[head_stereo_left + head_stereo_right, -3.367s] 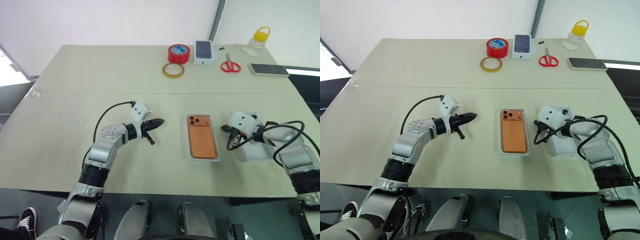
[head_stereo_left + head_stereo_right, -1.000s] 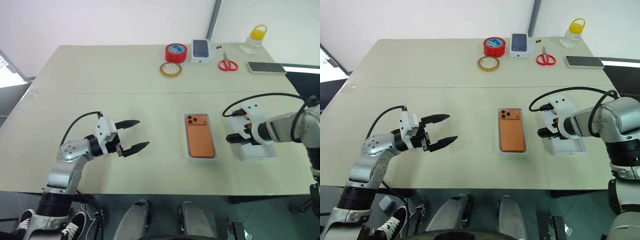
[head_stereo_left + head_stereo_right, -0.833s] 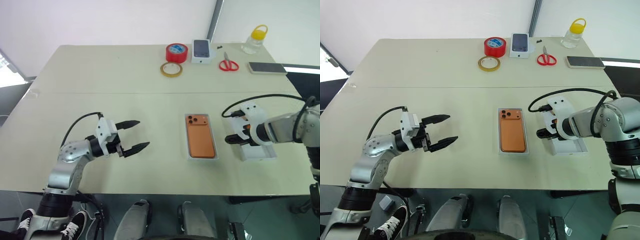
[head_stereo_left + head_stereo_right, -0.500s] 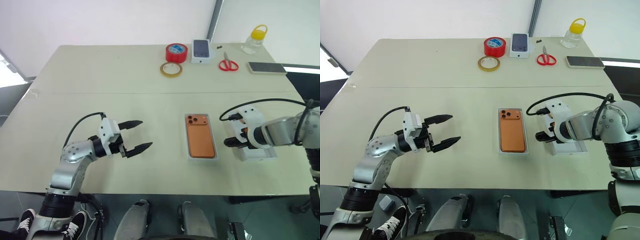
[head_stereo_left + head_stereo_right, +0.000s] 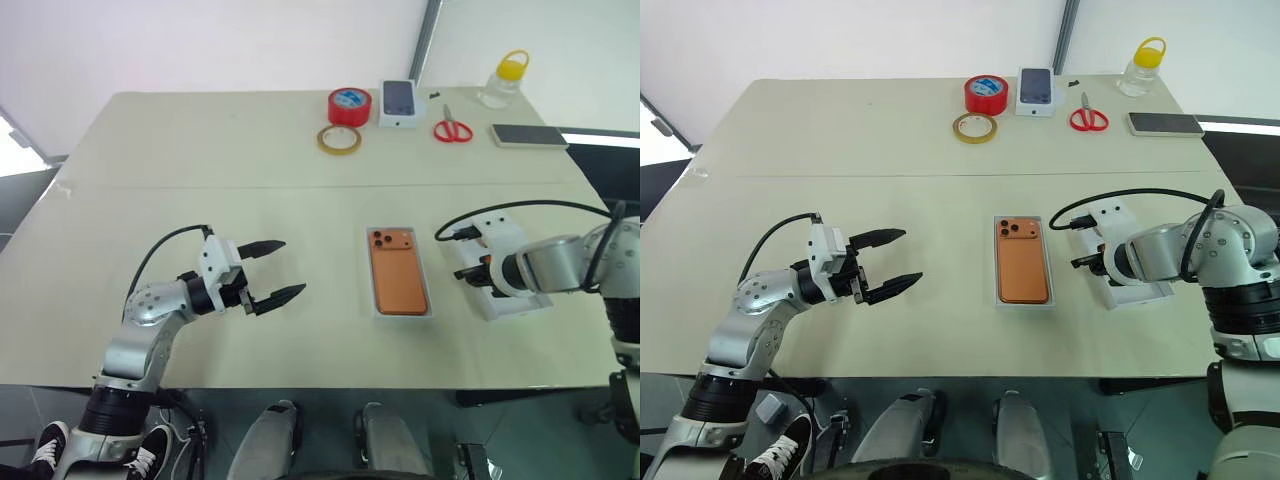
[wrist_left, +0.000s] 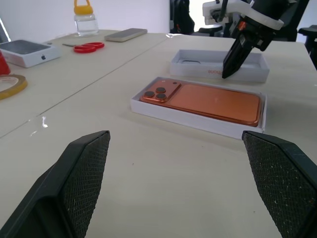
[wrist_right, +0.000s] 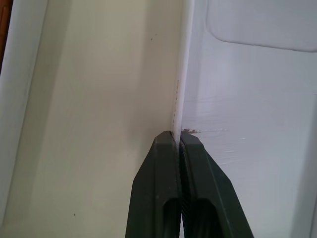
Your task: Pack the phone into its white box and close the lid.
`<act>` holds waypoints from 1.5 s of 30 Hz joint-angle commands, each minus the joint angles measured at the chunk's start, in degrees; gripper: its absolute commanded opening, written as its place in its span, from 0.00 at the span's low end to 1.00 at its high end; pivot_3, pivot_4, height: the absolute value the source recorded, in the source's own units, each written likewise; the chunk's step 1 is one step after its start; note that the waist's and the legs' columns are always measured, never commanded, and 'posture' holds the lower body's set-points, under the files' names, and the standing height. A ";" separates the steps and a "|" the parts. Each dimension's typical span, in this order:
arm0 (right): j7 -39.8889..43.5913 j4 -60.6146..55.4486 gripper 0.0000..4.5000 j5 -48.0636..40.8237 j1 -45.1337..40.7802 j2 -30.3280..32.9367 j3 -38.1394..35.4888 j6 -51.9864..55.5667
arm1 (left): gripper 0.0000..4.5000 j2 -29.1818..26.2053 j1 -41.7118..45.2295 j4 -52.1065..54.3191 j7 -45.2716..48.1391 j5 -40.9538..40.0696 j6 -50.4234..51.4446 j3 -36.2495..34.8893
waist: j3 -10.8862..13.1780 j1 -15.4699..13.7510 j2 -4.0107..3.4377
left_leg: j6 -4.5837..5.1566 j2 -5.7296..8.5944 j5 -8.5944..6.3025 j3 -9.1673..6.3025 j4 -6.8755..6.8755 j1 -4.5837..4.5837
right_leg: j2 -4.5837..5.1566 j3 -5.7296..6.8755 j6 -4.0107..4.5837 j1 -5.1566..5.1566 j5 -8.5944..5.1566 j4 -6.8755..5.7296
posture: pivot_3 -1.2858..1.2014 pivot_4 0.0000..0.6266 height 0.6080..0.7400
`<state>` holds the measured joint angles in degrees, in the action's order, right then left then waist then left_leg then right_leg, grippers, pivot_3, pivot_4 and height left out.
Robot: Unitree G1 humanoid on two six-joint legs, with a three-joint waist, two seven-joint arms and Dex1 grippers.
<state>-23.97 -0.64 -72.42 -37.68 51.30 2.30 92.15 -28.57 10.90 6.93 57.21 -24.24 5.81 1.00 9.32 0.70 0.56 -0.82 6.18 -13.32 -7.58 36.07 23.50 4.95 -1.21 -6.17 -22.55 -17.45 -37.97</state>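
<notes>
The phone (image 5: 1021,259) is lying face down in the white box (image 5: 1023,301) at mid-table. Just beside it, the right gripper (image 7: 178,137) is pinching the near wall of the upturned lid (image 5: 1137,294), while the left gripper (image 5: 898,260) is hovering wide open, well apart.

The right gripper (image 5: 480,272) hides part of the lid (image 5: 520,300); the lid's printed face is unseen.

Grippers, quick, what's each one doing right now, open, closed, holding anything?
Left claw: open, holding nothing, above the table.
Right claw: shut on the side wall of the lid.
</notes>
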 commanded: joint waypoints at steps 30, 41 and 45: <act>-1.37 -7.12 0.02 -25.26 -0.48 -39.35 -25.69 -19.70 | 1.00 0.34 3.43 1.49 -4.79 -2.10 4.25 -2.48 | 0.18 0.37 -0.30 | -0.01 -0.05 0.02 -0.01 -0.17 0.03 | -0.11 -0.13 0.03 -0.22 0.03 -0.11 | 0.52 0.24 1.00; -5.01 -17.02 0.02 -40.58 13.50 -34.99 -11.39 -30.82 | 1.00 3.07 2.87 4.93 -9.34 -3.94 8.96 -2.65 | 0.19 0.45 -0.32 | -0.01 -0.05 0.02 -0.01 -0.11 0.03 | -0.14 -0.13 0.03 -0.19 0.03 -0.11 | 0.52 0.24 1.00; -6.14 -15.62 0.00 -40.58 15.49 -32.82 -8.72 -31.95 | 0.88 4.04 2.64 5.60 -9.11 -4.70 10.21 -1.78 | 0.19 0.35 -0.31 | -0.01 -0.08 0.02 -0.02 -0.13 0.02 | -0.17 -0.13 0.04 -0.20 0.03 -0.11 | 0.52 0.24 1.00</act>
<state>-30.27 -14.99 -111.11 -22.53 17.89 -6.97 61.03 -24.52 13.66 9.85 48.02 -27.86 16.04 -0.71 9.52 1.06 0.25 -0.83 6.11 -13.30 -7.59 35.94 23.52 4.79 -1.34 -6.13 -22.74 -17.42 -38.08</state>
